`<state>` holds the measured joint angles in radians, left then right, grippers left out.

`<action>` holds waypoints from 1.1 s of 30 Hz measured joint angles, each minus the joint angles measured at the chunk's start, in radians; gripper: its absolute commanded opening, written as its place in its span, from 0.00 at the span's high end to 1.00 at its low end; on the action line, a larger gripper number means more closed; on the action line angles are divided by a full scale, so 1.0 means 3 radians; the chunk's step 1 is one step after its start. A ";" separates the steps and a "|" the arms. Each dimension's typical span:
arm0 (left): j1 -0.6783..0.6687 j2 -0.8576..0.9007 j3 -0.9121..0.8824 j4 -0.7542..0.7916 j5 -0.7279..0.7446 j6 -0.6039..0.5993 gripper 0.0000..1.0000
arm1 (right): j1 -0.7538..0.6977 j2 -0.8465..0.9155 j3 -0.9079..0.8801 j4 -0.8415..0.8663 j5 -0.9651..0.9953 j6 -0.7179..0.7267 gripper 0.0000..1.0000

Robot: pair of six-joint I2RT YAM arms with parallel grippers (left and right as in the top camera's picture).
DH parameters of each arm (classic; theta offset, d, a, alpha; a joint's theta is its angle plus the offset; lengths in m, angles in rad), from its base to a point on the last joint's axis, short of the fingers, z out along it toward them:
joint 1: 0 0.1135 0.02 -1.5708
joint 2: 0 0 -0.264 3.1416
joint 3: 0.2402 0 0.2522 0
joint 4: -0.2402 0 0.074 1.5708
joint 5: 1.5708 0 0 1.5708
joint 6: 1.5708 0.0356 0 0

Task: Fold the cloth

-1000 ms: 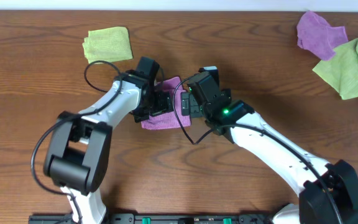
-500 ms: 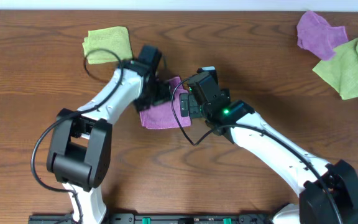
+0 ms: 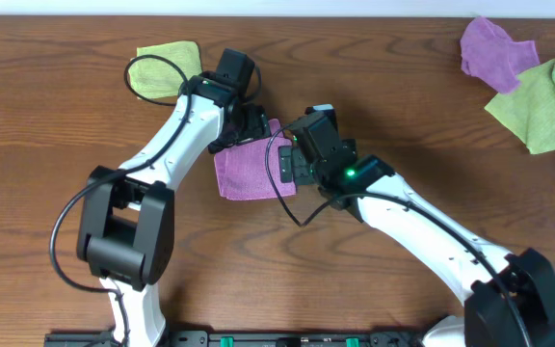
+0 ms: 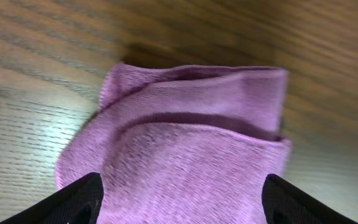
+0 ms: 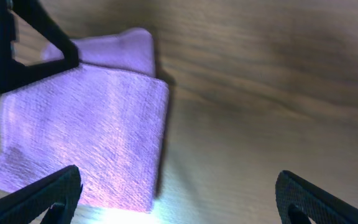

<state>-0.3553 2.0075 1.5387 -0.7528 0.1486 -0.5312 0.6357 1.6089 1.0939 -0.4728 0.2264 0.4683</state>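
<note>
At the far left a small lime-green folded cloth (image 3: pixel 167 67) lies by itself on the brown wooden table (image 3: pixel 46 125). Next comes the left gripper (image 4: pixel 188 202). Its two black fingers stand wide apart just above the soft purple fuzzy cloth (image 3: pixel 249 173), and they hold nothing. The purple cloth lies flat near the middle of the table, between the two arms. It is folded into a small, thick pad with layers showing along one edge. The right gripper (image 5: pixel 182 199) is beside it, wide open and empty too. Far to the right, a crumpled purple cloth (image 3: pixel 494 48) and a loose green cloth (image 3: pixel 542 101) lie touching. I think the folding is almost done. One under layer pokes out a bit, so a little tidying may be left.
</note>
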 measured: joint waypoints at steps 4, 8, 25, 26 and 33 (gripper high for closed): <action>0.0000 0.0121 0.0000 -0.0067 -0.0074 0.0031 0.19 | -0.0074 -0.0130 -0.0001 -0.0425 0.0235 0.0153 0.01; 0.0000 0.0188 -0.0005 -0.0137 -0.0156 0.0042 0.22 | -0.0299 -0.0434 -0.0004 -0.0945 0.0408 0.0254 0.01; 0.0000 0.0028 -0.0010 -0.0520 -0.0212 0.0309 0.24 | -0.0851 -0.3310 -0.0909 -0.2012 0.0398 0.0018 0.01; 0.0000 -0.0015 -0.0010 -0.0523 -0.0212 0.0317 0.24 | -0.0858 -0.3459 -0.0973 -0.2028 0.0398 0.0047 0.01; 0.0000 -0.0205 -0.0010 -0.0526 -0.0210 0.0378 0.26 | -0.0880 -0.4285 -0.1328 -0.2071 0.0926 0.0354 0.01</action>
<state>-0.3553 1.9461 1.5356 -0.9108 0.0856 -0.4179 0.3717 0.3233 0.6956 -1.0943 0.5041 0.5743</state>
